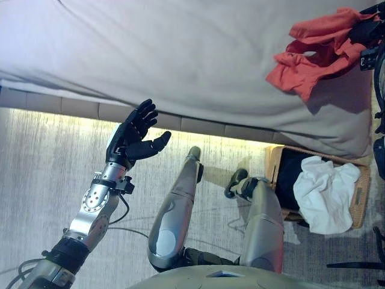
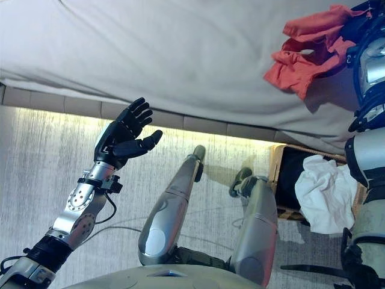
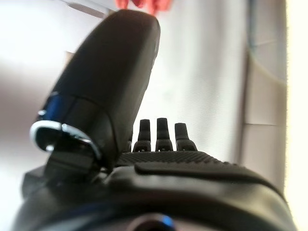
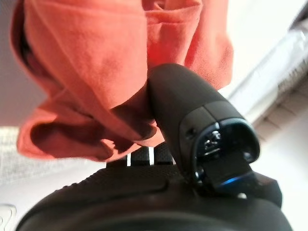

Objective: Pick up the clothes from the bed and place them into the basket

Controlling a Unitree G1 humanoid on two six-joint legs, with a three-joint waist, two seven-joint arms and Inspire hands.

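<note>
An orange garment (image 1: pixel 313 57) hangs crumpled just above the grey bed (image 1: pixel 180 54) at its near right corner. My right hand (image 1: pixel 368 29) is at the garment's right end. In the right wrist view my thumb (image 4: pixel 187 106) presses into the orange cloth (image 4: pixel 96 62) and pinches it; the fingers are buried in the folds. My left hand (image 1: pixel 133 135) is open and empty, raised over the floor by the bed's front edge, fingers straight (image 3: pixel 161 132). The wicker basket (image 1: pixel 361 205) stands on the floor below the garment, holding a white cloth (image 1: pixel 325 192) and a dark cloth (image 1: pixel 295 171).
The bed's padded side rail (image 1: pixel 60 107) runs across the view with a lit strip of floor under it. Grey carpet (image 1: pixel 42 180) lies to the left of the basket.
</note>
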